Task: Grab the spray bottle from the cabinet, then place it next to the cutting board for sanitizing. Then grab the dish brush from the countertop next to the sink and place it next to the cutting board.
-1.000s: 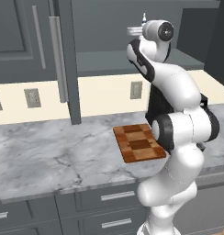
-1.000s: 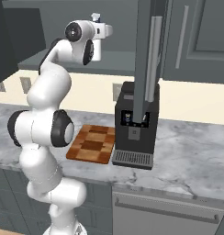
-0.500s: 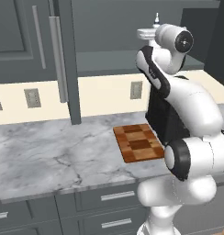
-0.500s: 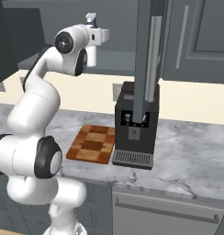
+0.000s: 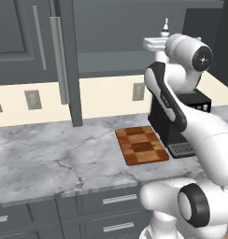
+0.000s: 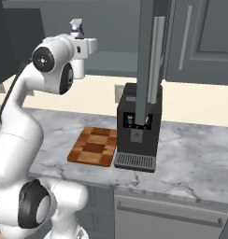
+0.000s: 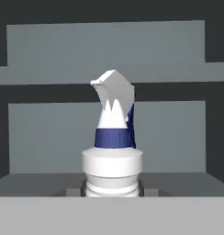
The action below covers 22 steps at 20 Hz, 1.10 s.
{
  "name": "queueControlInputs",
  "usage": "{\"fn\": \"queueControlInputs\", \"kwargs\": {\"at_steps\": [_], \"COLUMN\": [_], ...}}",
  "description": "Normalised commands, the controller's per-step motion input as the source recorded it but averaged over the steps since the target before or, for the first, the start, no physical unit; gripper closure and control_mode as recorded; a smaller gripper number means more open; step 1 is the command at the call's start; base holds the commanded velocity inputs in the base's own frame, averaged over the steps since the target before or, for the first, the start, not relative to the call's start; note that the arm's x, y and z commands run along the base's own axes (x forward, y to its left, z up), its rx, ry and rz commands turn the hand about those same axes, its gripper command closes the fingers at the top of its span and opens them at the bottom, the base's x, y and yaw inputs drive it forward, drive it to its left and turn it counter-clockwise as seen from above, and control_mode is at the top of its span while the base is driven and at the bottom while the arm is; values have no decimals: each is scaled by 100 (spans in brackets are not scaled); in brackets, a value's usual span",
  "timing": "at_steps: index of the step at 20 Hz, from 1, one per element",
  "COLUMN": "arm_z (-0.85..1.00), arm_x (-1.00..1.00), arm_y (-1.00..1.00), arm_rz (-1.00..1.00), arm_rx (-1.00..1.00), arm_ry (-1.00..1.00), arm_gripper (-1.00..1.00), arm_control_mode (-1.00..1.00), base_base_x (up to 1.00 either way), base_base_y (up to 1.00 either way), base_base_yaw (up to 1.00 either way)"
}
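- The pincer (image 6: 78,35) sits high at cabinet-shelf level, clamped on the spray bottle (image 7: 112,151). In the hand view the bottle's white shoulder rises straight up from between the tips, nozzle upward, so the grip looks to be on the body below.
- Why upright? A judgement: held by the body with the nozzle on top, the bottle can go down on its base without being turned.
- Bottle's blue-collared nozzle (image 6: 76,26) pokes up just above the hand in the right base view, and shows again (image 5: 165,29) from the left side.
- The arm is reared tall, elbow bent, wrist level, hand up in front of the open cabinet (image 5: 22,42).
- The target, the cutting board (image 5: 141,144), lies far below on the countertop (image 5: 50,158), just beside the coffee machine (image 6: 137,128).
- The dish brush step is not begun.
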Motion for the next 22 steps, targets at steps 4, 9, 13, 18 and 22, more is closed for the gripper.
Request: {"fn": "queueControlInputs", "kwargs": {"at_steps": [4, 9, 13, 18, 22], "arm_z": [-21, -47, -76, -67, -60], "arm_x": [-98, -76, -17, 9, 41], "arm_y": [44, 73, 73, 58, 36], "arm_rz": [6, 20, 34, 45, 49], "arm_rx": [3, 4, 2, 0, 0], "arm_ry": [1, 1, 0, 0, 0], "arm_gripper": [100, 100, 100, 100, 100], "arm_control_mode": [-100, -100, -100, -100, -100], "base_base_x": [0, 0, 0, 0, 0], "base_base_y": [0, 0, 0, 0, 0], "base_base_yaw": [0, 0, 0, 0, 0]}}
